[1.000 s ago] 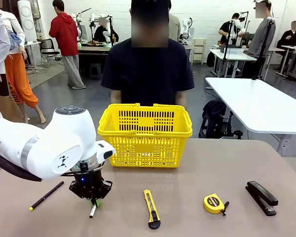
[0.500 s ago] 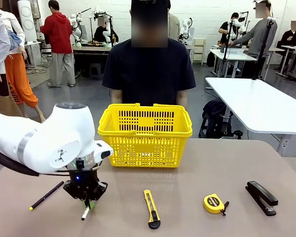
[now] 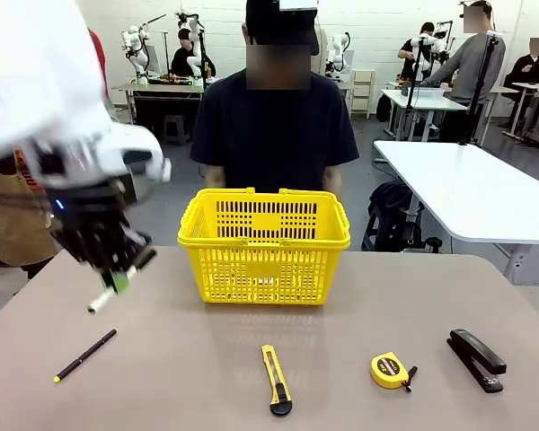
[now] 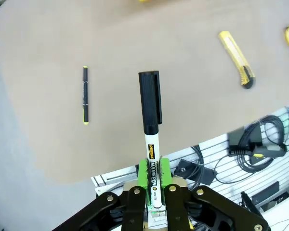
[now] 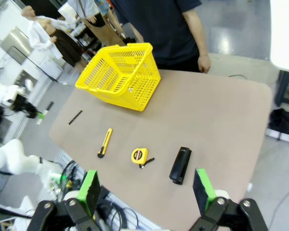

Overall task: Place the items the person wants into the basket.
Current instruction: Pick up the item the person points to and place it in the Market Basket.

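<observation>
My left gripper [image 3: 119, 268] hangs in the air left of the yellow basket [image 3: 265, 247], shut on the white marker [image 3: 101, 302], which slants down and to the left. In the left wrist view the marker [image 4: 151, 126] sticks out from between the green pads [image 4: 143, 173], black cap forward, high above the table. The utility knife [image 3: 276, 381] and the tape measure [image 3: 388, 370] lie near the front edge. My right gripper [image 5: 145, 190] stands open high over the table with nothing between its fingers. The person [image 3: 274, 121] stands behind the basket.
A thin black pen [image 3: 85, 355] lies at the front left, below my left gripper. A black stapler [image 3: 476, 359] lies at the front right, beyond the tape measure. The table edge and cables [image 4: 250, 144] show under my left wrist. Other people and tables stand farther back.
My left arm has lifted the marker off the table and carried it up and to the left. The right gripper and the other things have not moved.
</observation>
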{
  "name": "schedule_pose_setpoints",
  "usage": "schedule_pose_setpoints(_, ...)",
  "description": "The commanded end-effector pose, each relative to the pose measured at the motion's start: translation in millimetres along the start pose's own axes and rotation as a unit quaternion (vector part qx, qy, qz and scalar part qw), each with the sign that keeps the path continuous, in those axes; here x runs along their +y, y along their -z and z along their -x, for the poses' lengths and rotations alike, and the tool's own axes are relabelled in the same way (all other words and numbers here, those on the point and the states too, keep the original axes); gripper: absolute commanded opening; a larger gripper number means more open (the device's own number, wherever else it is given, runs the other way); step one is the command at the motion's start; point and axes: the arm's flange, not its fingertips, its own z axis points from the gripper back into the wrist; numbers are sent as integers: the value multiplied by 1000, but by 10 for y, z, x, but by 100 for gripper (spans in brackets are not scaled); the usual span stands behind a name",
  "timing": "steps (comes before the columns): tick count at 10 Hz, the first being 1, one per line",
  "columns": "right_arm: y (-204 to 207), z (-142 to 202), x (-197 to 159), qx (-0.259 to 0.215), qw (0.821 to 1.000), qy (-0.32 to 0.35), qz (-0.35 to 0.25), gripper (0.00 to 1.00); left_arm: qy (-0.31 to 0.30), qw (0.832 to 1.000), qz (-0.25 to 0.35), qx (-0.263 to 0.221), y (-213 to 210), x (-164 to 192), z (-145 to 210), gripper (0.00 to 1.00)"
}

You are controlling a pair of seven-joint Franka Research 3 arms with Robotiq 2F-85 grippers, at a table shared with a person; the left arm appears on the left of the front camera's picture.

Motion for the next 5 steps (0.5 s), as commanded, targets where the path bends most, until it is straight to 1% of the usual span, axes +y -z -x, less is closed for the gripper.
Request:
schedule_pose_setpoints(1,0,-5,-5,-8,1000,-7,-11,100,14,999,30,-10,-253,53,-32,8)
schedule_pose_setpoints(3,0,-5,-5,-8,1000,-7,-11,100,19,999,34,-16,-419,55,-2,8)
schedule_pose_setpoints(5,0,-5,-5,-8,1000,-7,-11,100,17,999,32,-17,-450,43,7,8)
